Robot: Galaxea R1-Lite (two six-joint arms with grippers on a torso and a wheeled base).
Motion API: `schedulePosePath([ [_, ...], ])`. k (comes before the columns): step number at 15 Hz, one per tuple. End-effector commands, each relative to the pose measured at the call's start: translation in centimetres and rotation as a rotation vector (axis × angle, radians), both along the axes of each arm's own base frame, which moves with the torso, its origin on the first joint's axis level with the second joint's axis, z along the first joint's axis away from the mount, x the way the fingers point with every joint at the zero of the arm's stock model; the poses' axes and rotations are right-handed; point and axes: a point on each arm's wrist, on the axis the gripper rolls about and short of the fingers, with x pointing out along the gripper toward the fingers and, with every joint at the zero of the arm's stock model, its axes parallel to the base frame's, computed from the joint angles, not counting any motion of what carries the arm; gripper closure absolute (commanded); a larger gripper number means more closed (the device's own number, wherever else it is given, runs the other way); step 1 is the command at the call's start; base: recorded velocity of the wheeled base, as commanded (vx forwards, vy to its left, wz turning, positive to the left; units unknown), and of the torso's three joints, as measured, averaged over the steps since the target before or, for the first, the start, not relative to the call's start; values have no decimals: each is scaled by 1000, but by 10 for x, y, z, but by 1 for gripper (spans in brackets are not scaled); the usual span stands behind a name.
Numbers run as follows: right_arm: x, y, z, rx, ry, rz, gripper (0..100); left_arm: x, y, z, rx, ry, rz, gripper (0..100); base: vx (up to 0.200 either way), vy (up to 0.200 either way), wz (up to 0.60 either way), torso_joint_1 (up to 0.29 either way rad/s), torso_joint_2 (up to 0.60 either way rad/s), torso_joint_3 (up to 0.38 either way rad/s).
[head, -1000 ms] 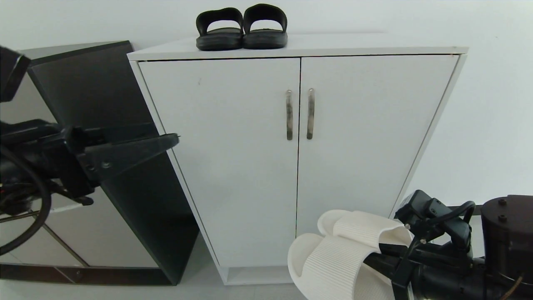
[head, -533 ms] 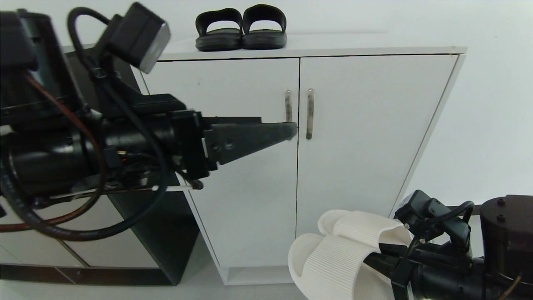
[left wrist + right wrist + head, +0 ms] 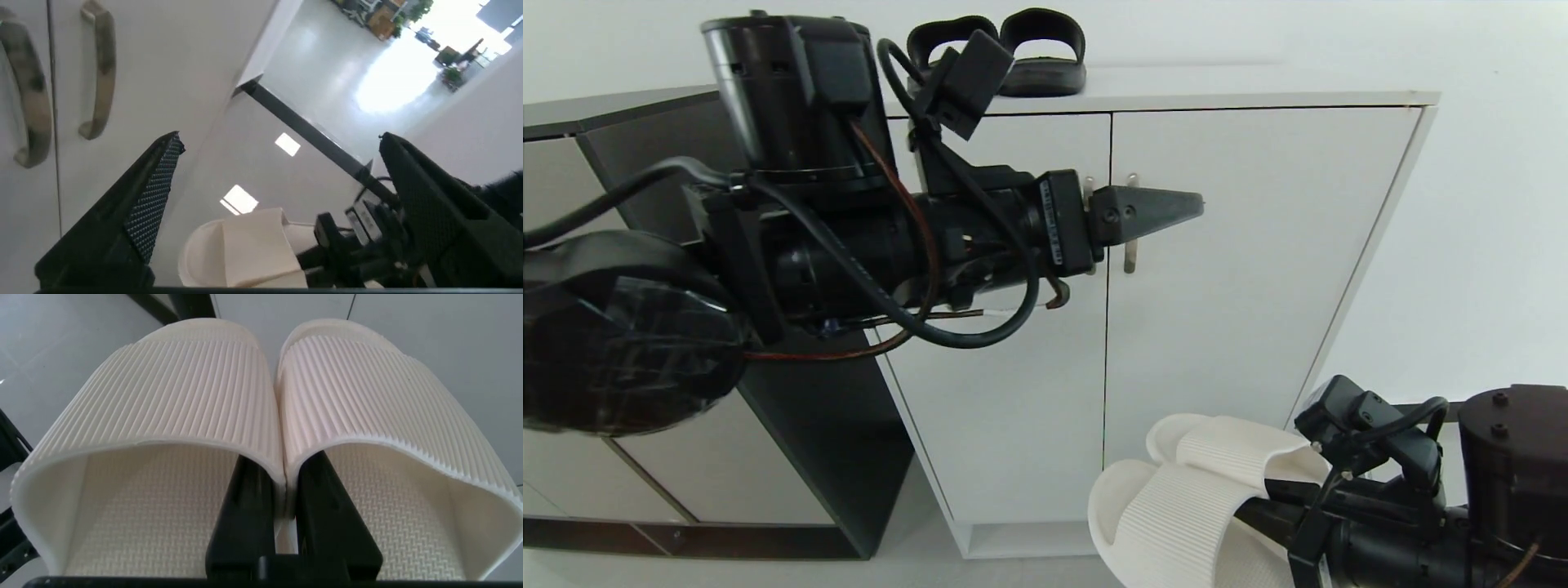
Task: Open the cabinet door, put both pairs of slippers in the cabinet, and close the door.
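Observation:
The white cabinet [image 3: 1250, 261] has both doors closed, and its two metal handles [image 3: 1130, 260] meet at the centre seam. A black pair of slippers [image 3: 1042, 51] rests on the cabinet top. My left gripper [image 3: 1197, 207] hovers in front of the handles with its tip over the right door. In the left wrist view it [image 3: 279, 140] is open, with the handles [image 3: 99, 70] off to one side. My right gripper [image 3: 286, 482] is shut on the white ribbed slippers [image 3: 359, 400], pinching their touching inner sides. It holds the white slippers [image 3: 1176, 506] low before the right door.
A dark-sided cabinet with light doors stands to the left of the white cabinet. A bare white wall [image 3: 1486, 245] lies to the right of the cabinet. Light floor [image 3: 915, 572] runs along the cabinet's base.
My left arm has swung up and to the right, from in front of the dark-sided cabinet across the left door to the handles. The right arm and the white slippers have stayed put.

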Motion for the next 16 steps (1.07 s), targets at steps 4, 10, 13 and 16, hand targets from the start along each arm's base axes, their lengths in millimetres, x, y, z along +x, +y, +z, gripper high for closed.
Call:
schedulePosePath([
  [4,0,1,-2,-4,5,4,100,25,-32,-7,7,2,23,0,0,0,0,0,0,0],
  [10,1,2,-4,-14,13,2,100,42,-26,-9,31,-39,93,0,0,0,0,0,0,0],
  [13,1,2,-4,-14,14,4,100,54,-17,-7,25,-46,134,0,0,0,0,0,0,0],
  [16,1,2,-5,-15,15,4,100,60,-18,-9,27,-44,142,0,0,0,0,0,0,0],
])
